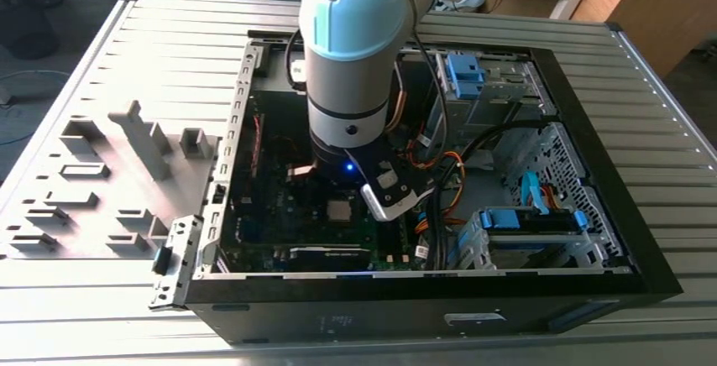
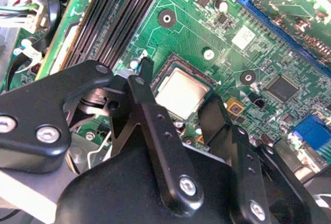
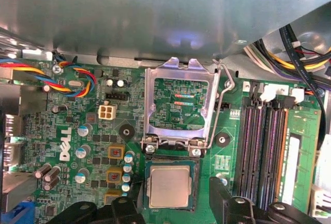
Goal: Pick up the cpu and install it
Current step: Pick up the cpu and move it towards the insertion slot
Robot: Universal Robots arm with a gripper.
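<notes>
- I find the cpu [image 3: 168, 187] lying flat in the square socket [image 3: 146, 168] on the motherboard [image 3: 227, 162], pale metal top facing up.
- The socket's metal retaining frame [image 3: 178, 105] stands swung open, just beside the cpu. It does not cover the chip.
- The wire lever [image 3: 221, 105] of that frame is raised along the frame's side, toward the memory slots [image 3: 261, 151].
- The gripper [image 2: 178, 97] hangs directly over the socket. Its black fingers [image 2: 155, 125] are spread apart, one to each side of the cpu, and I see a gap between each of them and the chip. It holds nothing.
- In the exterior view the arm [image 1: 353, 72] reaches straight down into the open computer case [image 1: 583, 240], toward the case's near edge.
- The case lies on its side on the slatted grey surface [image 1: 168, 47].
- A grey fixture plate [image 1: 101, 181] with raised blocks lies on the surface at the exterior view's left, beside the case.
</notes>
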